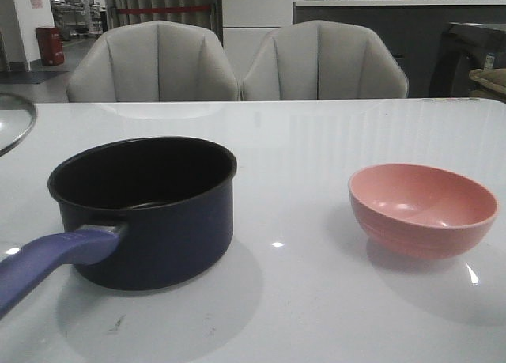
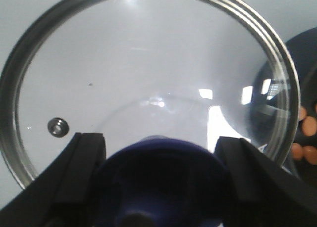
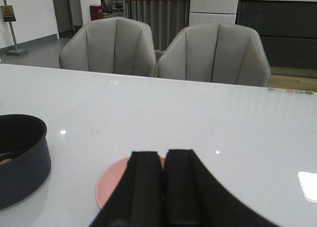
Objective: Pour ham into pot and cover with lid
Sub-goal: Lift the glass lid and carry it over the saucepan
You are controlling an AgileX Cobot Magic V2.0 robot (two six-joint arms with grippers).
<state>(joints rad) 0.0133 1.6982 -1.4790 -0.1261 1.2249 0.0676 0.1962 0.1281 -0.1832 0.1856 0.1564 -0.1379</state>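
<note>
Now table [image 1: 316, 141] white, glossy. Pot [image 1: 150, 209] front-left, handle [image 1: 55, 260] toward camera. Pink bowl [image 1: 423, 209] well right, empty. Lid [image 2: 148, 78] beside pot; left gripper [image 2: 161, 172] clamps knob [image 2: 158, 182]. Right gripper [image 3: 161, 182] pressed together, empty. Ham [image 2: 307, 133] inside pot.

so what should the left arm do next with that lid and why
Probably carry the lid across and lower it onto the pot. The left gripper has its fingers either side of the knob, ham slices already lie in the pot, the pink bowl looks empty, and the pot is uncovered.
</note>
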